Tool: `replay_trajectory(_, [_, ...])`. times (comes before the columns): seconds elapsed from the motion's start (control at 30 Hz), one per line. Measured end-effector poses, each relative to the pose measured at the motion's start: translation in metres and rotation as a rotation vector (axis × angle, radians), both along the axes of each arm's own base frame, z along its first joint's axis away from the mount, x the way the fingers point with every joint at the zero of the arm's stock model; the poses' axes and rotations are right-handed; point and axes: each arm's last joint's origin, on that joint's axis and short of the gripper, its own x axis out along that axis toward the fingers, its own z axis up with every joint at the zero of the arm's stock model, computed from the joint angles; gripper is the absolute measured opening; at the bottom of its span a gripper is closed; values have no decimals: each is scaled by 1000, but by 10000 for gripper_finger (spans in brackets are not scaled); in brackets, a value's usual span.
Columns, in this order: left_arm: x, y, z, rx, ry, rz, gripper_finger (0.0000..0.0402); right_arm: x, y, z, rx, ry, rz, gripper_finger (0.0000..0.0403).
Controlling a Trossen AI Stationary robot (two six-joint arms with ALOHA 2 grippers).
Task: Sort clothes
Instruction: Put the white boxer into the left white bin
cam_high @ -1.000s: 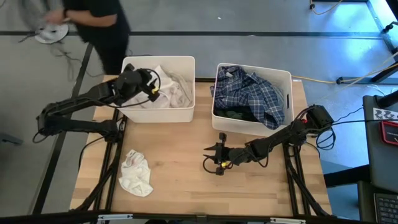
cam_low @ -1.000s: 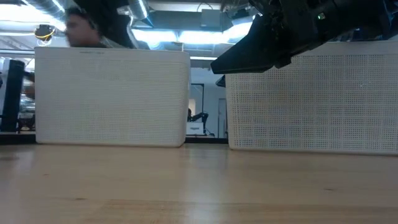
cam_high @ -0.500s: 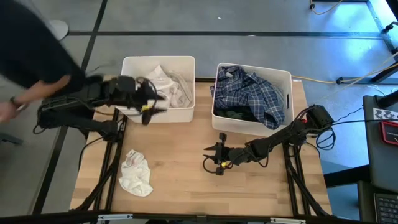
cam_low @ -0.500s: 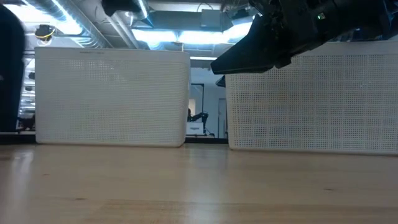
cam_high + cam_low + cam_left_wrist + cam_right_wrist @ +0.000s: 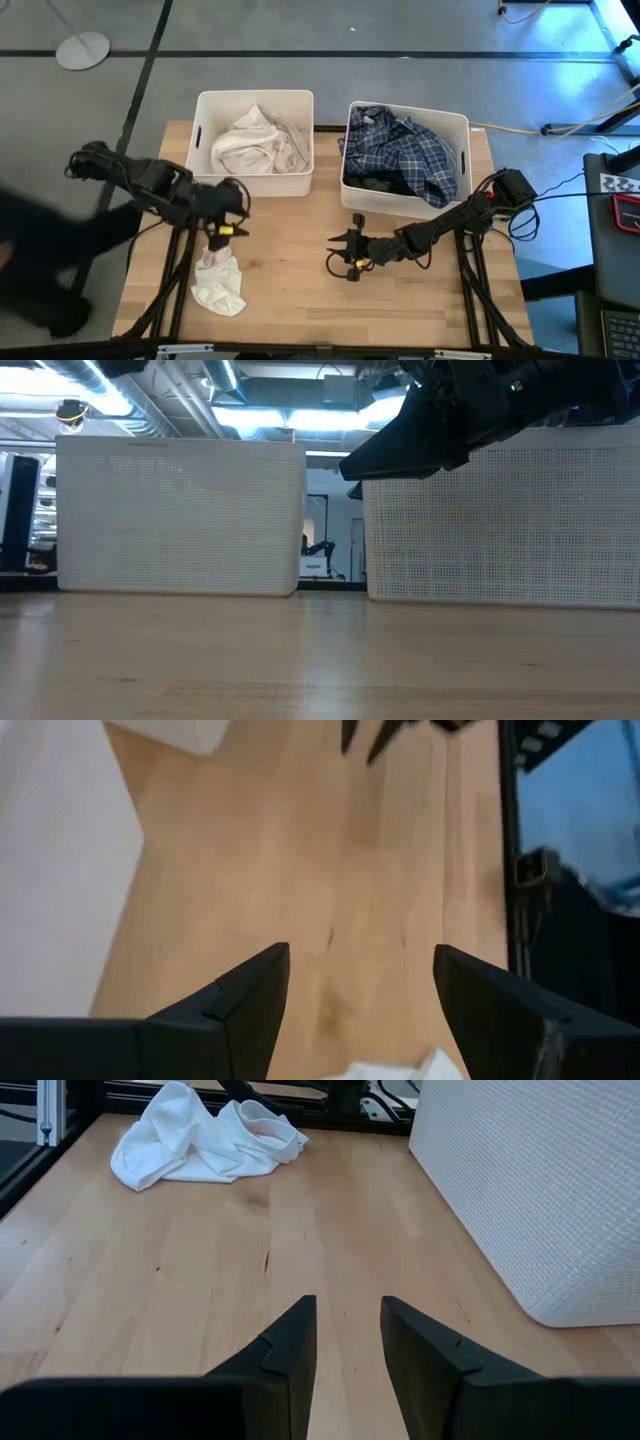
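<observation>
Dark blurred shape of a person [image 5: 45,255] beside the worktop [image 5: 290,290], cut off by the high view's left edge; details unreadable
White garment [image 5: 405,1069] in left wrist view: only a scrap above the lower edge, rest cut off
Dark green garment [image 5: 375,184] in right bin [image 5: 460,135]: mostly buried under plaid shirt [image 5: 405,150]
Low view: bin contents hidden behind walls; white garment on worktop out of sight; right arm cropped by the upper edge
</observation>
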Motion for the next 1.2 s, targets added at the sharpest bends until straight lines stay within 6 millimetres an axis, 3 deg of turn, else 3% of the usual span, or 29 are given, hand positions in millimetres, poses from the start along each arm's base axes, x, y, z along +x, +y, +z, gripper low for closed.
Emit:
replay_trajectory(0.23, [0, -36, -26, 18, 199, 48, 237, 0, 0, 0, 0, 0, 0, 117])
replay_trajectory(0.53, [-12, -73, -107, 29, 522, 141, 237, 0, 0, 0, 0, -1, 0, 117])
replay_trajectory(0.73, [-28, -70, -150, 71, 666, 260, 237, 0, 0, 1, -3, -8, -12, 117])
replay_trajectory(0.9, [-35, -67, -179, -4, 723, 252, 237, 0, -1, 1, -5, -9, -17, 117])
replay_trajectory(1.2, [-40, -65, -206, -103, 724, 205, 237, 0, -1, 1, -5, -9, -18, 117])
